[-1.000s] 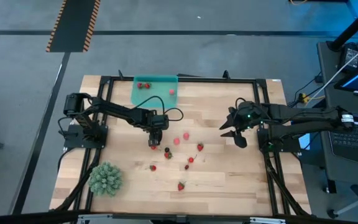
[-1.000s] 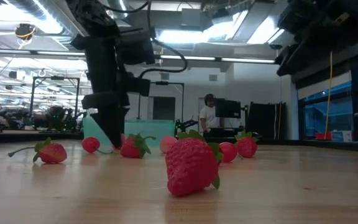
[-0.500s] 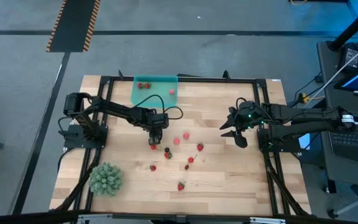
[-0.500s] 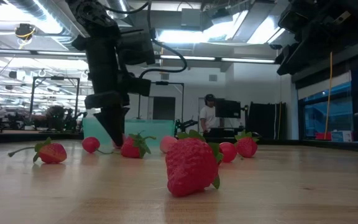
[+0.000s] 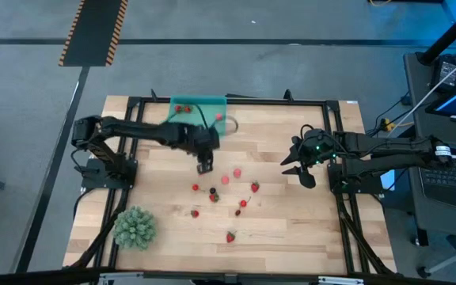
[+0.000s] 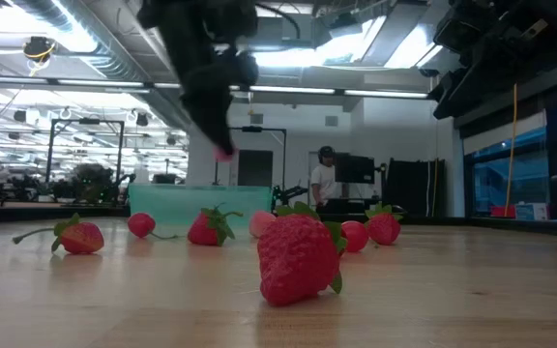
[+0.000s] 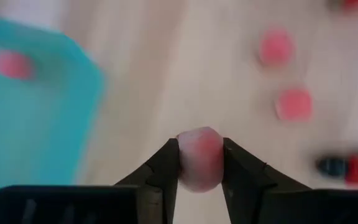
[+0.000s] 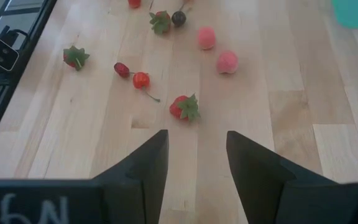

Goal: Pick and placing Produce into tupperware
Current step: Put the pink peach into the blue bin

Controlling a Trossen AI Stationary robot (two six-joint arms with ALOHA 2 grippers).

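Left gripper [image 7: 200, 163]: I see its two fingers clamped on a pale pink fruit [image 7: 199, 158], lifted clear of the table [image 5: 291, 229], just on the near side of the tupperware.
Tupperware [image 5: 199, 115]: teal, at the far edge of the table, left of centre; I count two red fruits [image 5: 183, 108] and a pink one [image 5: 219, 116] lying inside.
Loose produce: two pink fruits [image 5: 237, 170] near the table's middle, a dark one [image 5: 212, 191] beside a red one, and red strawberries [image 5: 231, 236] scattered nearer.
Right gripper [image 8: 197, 160]: fingers apart, holding nothing, waiting over the right side of the table, well away from the fruit.
Green spiky ball [image 5: 135, 227]: near left corner.
Background: I see a person [image 6: 325, 184] standing far behind the table.
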